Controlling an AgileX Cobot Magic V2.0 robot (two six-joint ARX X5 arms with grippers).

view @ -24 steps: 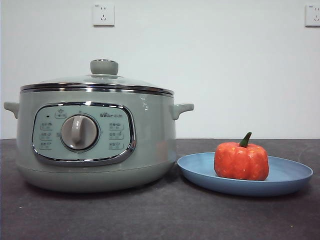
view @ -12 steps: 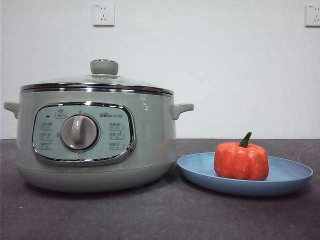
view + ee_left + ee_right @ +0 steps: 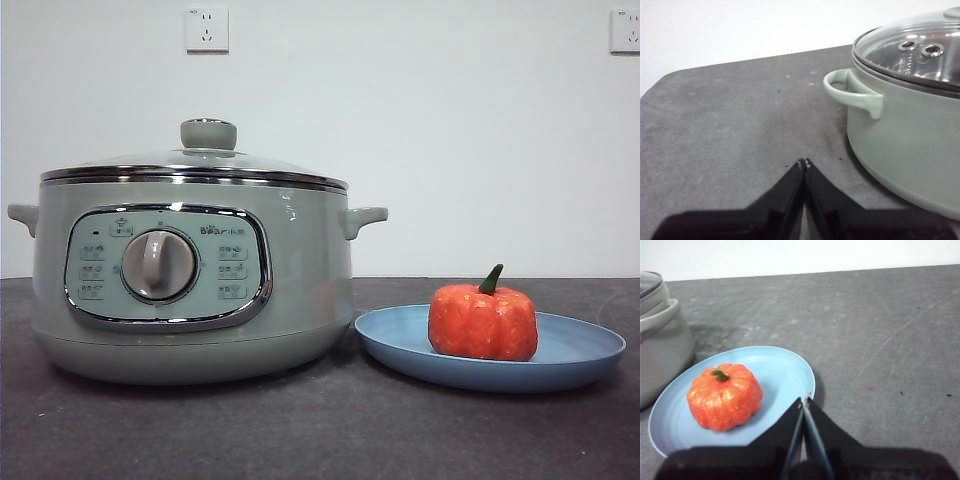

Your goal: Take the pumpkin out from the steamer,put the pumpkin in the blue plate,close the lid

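While both arms hang back from the work, the left gripper (image 3: 803,162) sits low over bare table (image 3: 730,125) beside the steamer (image 3: 190,280), jaws pressed together on nothing. The right gripper (image 3: 805,400) hovers short of the blue plate (image 3: 580,350), likewise clenched and empty. The pumpkin (image 3: 483,320) rests upright on that plate, and the lid (image 3: 195,165) sits on the steamer. Nothing has shifted since a second ago.
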